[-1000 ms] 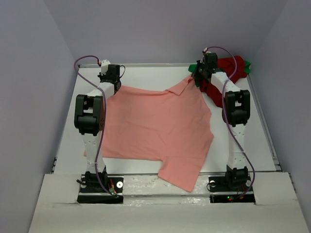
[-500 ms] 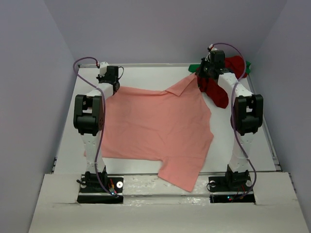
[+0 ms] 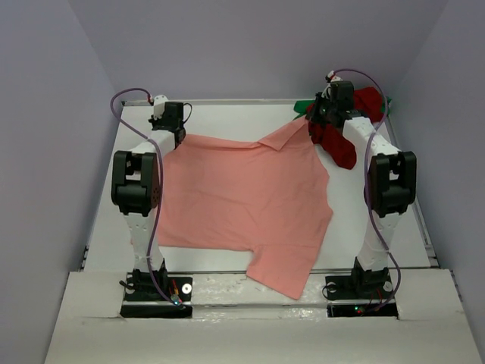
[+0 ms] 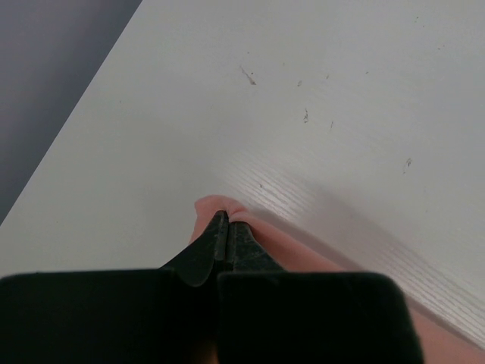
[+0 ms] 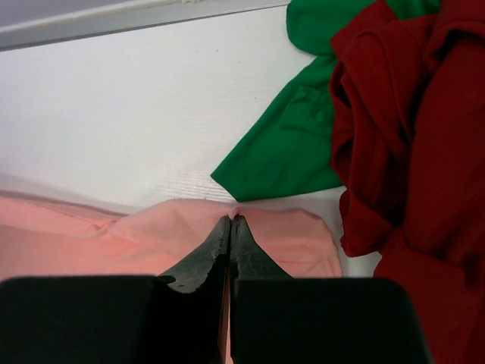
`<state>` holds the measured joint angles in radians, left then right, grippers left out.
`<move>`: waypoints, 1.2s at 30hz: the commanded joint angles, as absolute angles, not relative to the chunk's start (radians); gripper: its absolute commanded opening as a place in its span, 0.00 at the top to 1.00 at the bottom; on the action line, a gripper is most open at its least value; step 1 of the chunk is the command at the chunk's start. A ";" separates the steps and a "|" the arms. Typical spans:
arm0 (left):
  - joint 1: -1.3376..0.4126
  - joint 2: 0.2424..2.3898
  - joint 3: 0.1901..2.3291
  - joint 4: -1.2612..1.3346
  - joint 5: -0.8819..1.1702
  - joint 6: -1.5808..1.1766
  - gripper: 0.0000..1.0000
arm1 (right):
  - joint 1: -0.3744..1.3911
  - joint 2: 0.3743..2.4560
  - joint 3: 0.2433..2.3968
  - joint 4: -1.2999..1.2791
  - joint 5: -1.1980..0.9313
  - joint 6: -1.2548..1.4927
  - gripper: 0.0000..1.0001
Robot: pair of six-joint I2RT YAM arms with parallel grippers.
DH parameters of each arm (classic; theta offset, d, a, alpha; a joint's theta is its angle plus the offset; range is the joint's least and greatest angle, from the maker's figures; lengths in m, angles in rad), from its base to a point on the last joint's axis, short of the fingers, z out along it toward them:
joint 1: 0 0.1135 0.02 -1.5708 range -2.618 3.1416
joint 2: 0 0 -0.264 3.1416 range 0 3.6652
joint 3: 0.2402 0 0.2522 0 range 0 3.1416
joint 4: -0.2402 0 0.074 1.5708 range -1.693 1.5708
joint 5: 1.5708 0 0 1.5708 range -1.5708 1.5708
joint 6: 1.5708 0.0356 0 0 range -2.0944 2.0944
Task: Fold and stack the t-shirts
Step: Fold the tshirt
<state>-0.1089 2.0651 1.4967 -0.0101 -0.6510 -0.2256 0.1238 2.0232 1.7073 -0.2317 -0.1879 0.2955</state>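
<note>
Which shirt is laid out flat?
The salmon-pink shirt, spread across the table, left hand and right hand pinching its far edge. The dark red shirt and green shirt lie bunched at the far right.

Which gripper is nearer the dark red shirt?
Right. The right gripper pinches the pink shirt just beside the dark red shirt; the left gripper holds its opposite far corner, well away.
</note>
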 commanded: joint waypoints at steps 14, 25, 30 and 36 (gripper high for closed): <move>-0.100 1.893 1.387 0.011 -0.620 -0.271 1.00 | 0.117 1.804 1.582 -0.166 -0.199 0.293 1.00; -0.100 1.836 1.313 0.025 -0.615 -0.281 1.00 | 0.117 1.727 1.493 -0.152 -0.210 0.304 1.00; -0.100 1.801 1.272 0.031 -0.612 -0.291 1.00 | 0.117 1.698 1.463 -0.150 -0.207 0.305 1.00; -0.100 1.755 1.238 0.031 -0.612 -0.291 1.00 | 0.117 1.663 1.431 -0.150 -0.210 0.310 1.00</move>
